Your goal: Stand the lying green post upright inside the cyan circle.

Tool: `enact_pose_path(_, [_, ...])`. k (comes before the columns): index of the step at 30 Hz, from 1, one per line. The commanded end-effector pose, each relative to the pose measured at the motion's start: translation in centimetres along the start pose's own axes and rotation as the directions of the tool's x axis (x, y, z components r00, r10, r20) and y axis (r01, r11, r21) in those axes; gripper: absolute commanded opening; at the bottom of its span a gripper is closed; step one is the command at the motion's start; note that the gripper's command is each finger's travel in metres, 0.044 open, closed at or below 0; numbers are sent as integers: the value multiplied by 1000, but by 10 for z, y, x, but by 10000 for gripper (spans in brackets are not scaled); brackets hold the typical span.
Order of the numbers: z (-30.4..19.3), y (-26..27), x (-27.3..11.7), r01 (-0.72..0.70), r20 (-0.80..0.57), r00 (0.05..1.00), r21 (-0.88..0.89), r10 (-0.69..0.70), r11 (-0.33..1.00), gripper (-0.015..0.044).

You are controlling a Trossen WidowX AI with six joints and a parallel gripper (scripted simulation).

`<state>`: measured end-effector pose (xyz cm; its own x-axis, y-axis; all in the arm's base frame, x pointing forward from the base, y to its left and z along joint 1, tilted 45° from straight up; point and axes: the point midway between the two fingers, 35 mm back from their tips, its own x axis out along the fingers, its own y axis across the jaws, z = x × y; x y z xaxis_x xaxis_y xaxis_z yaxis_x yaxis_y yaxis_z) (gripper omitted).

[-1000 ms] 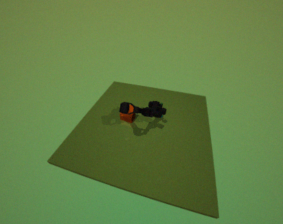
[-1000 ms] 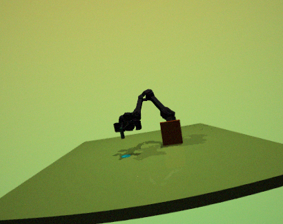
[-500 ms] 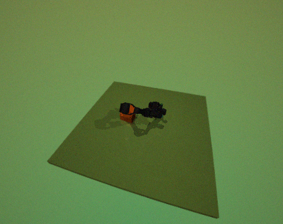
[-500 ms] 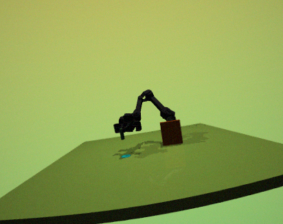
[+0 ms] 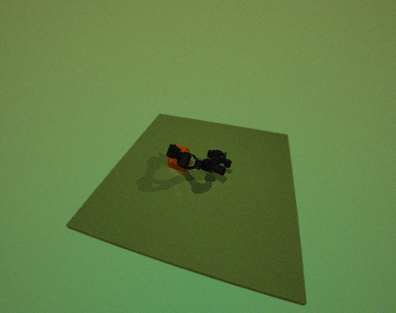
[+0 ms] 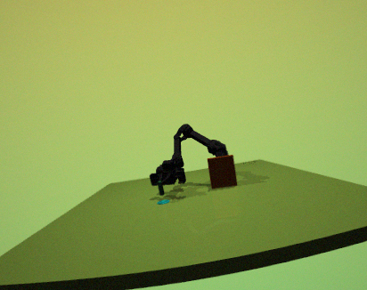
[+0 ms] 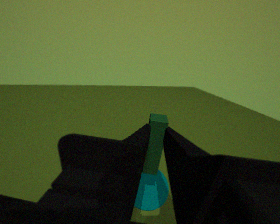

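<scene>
The green post (image 6: 161,190) (image 7: 155,147) is nearly upright, held by the gripper (image 6: 160,181) (image 7: 158,131), which is shut on its upper part. In the exterior view its lower end hangs a little above the table, just behind the cyan circle (image 6: 163,202) (image 7: 162,187). In the wrist view the post's lower end overlaps the far part of the circle. In the top view the gripper (image 5: 222,162) hides most of the post, and only small teal-green bits show between its dark parts.
The arm rises from an orange-red block (image 5: 177,164) (image 6: 222,172) on the square green table (image 5: 191,230) (image 6: 124,249). The arm's shadow lies on the table beside the block and under the gripper. The table's far edge shows in the wrist view.
</scene>
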<state>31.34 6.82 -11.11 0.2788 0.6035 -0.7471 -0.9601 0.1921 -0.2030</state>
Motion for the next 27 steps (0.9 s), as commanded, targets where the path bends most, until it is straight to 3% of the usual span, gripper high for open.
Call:
enact_pose_path(1, [-12,1,2,1,9,1000,-9,-1,1000,23])
enact_pose_path(19, [-32,0,5,-1,-2,1000,3,1,1000,23])
enact_pose_path(27, [-32,0,5,-1,-2,1000,3,1,1000,233])
